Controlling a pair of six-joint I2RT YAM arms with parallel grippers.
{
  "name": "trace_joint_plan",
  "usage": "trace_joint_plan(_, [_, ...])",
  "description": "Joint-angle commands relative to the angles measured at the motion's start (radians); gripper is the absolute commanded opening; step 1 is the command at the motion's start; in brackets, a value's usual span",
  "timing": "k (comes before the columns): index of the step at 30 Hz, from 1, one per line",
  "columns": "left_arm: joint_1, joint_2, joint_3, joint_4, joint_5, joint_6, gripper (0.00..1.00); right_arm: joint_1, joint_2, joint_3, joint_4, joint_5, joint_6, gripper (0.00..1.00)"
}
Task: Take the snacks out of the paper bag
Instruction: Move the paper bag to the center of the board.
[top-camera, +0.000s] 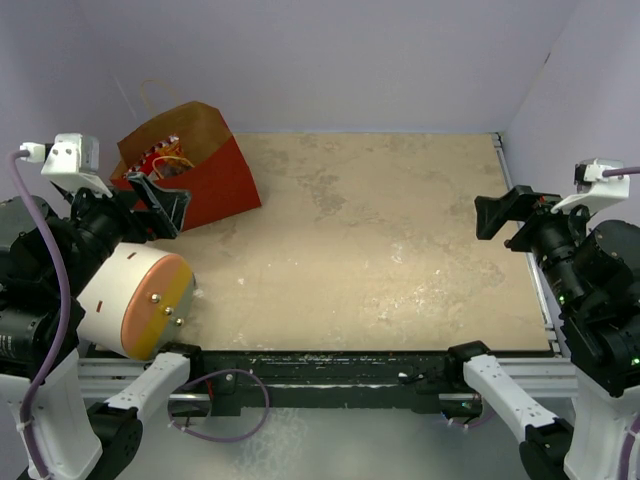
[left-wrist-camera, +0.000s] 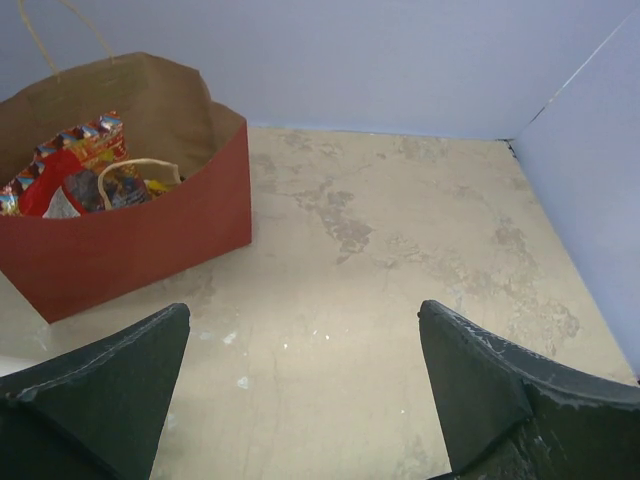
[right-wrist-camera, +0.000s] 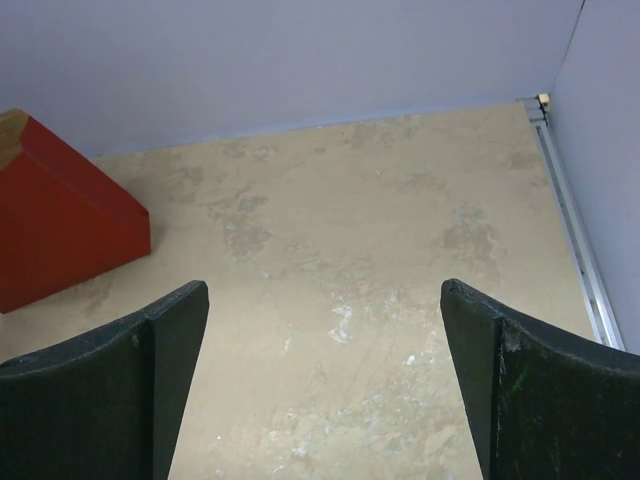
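Your paper bag (top-camera: 218, 178) is sitting in the upper left of the top view, just beyond your left fingers (left-wrist-camera: 110, 395), which are standing spread wide and gripping nothing. Its mouth is gaping, showing red and yellow snacks (left-wrist-camera: 75, 170) inside. At right, your right fingers (right-wrist-camera: 540, 375) are also standing wide apart over the desk (top-camera: 380, 240).

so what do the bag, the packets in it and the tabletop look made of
The paper bag: apparently kraft paper, matte, brown inside, red outside, its rim softly bent. The snacks inside it: probably plastic or foil film, glossy, with bright print and glints. The table: a hard beige board, matte, mottled and scuffed; exact material unclear.
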Motion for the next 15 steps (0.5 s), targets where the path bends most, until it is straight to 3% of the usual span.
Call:
trace_joint_plan(1, [-0.004, -0.015, -0.031, 0.022, -0.062, -0.066, 0.99, 0.028, 0.004, -0.018, -0.014, 0.067, 0.051, 1.0])
trace_joint_plan(15, [-0.009, 0.029, -0.194, 0.133, -0.201, -0.243, 0.99, 0.106, 0.075, -0.089, 0.049, 0.241, 0.118, 1.0])
